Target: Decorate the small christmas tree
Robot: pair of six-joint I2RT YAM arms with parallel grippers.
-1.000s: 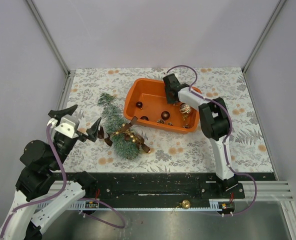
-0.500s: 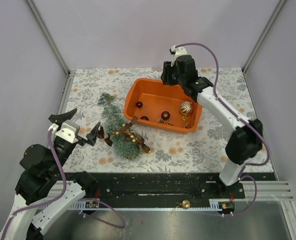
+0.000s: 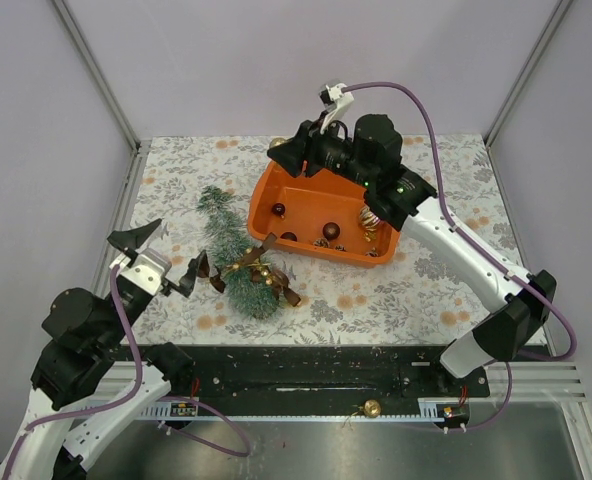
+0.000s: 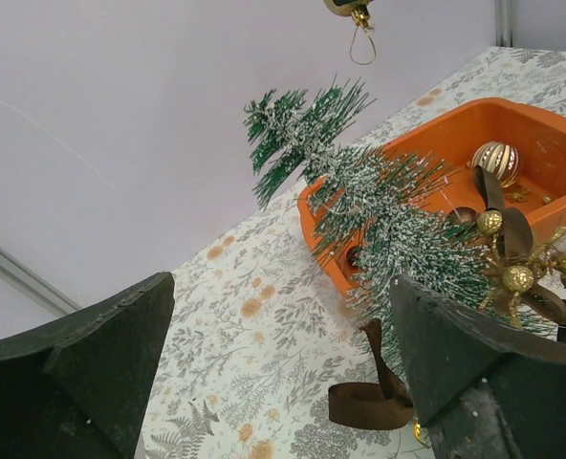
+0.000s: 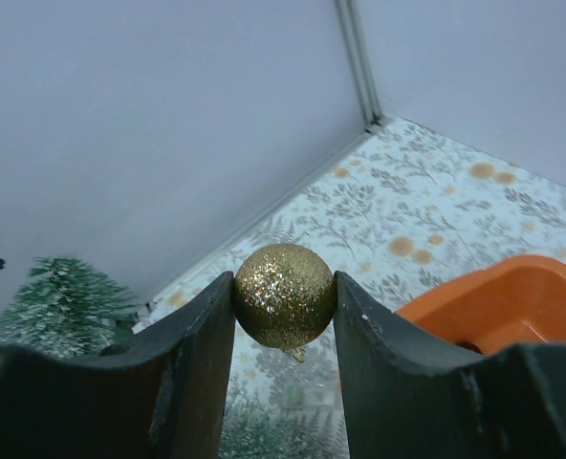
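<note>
Bauble [image 5: 284,296] of gold glitter, pinched in the right jaws above the tray's [image 3: 264,186] far-left corner, looks bound leftward and down to the tree [image 3: 234,255] standing on the table [image 3: 376,300]; left jaws stand spread beside it.

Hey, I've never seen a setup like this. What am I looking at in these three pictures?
Two robot arms are bolted at the near edge of a table. One picture looks down from above; the other two come from cameras on the wrists. On the flowery table stand a small frosted tree and an orange tray holding baubles. The right hand pinches a glittery gold ball. The left hand is open and empty, near the tree.
</note>
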